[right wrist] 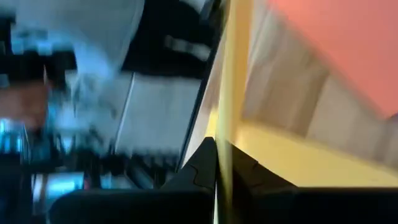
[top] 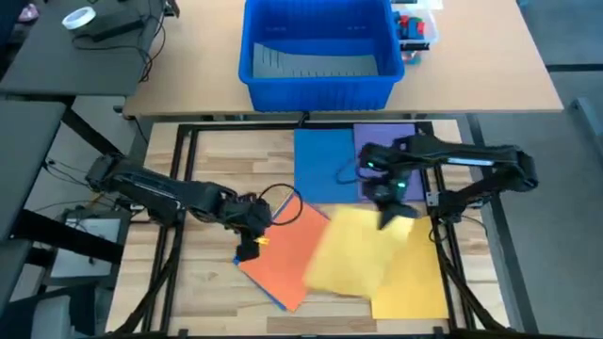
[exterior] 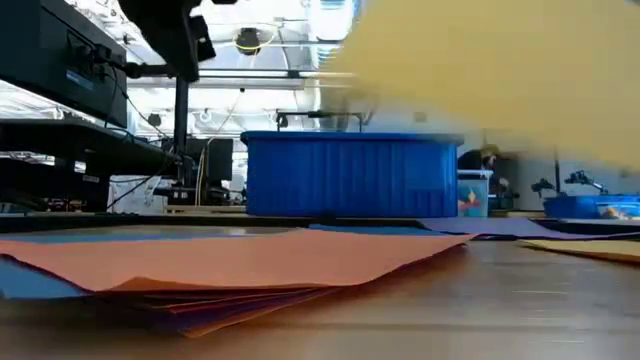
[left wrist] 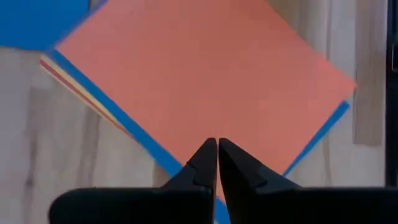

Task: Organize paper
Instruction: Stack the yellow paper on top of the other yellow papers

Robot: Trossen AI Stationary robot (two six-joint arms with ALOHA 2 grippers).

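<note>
A stack of paper with an orange sheet [top: 287, 250] on top lies at the near middle of the table, with blue, yellow and red edges [left wrist: 93, 102] showing under it. My left gripper [left wrist: 217, 146] is shut above the stack's left corner; in the low view a dark arm end [exterior: 185, 55] hangs clear of the stack. My right gripper [top: 391, 212] is shut on a yellow sheet [top: 353, 250] held up over the table. A second yellow sheet [top: 415, 282], a blue sheet [top: 323, 165] and a purple sheet [top: 384, 141] lie flat. My right gripper pinches the yellow sheet between its two fingers at its far right edge [right wrist: 222, 134]; the wrist view shows the paper edge-on between the tips. The sheet is lifted clear of the table [exterior: 500, 70] and spreads from the fingers toward the near left, over the orange stack's right side.
A big blue plastic bin [top: 316, 80] stands on the far table behind the work area, with a small clear box of items [top: 415, 28] to its right. Black frame rails [top: 170, 188] run along the wooden top's sides. Bare wood shows at the near left [top: 203, 273].
</note>
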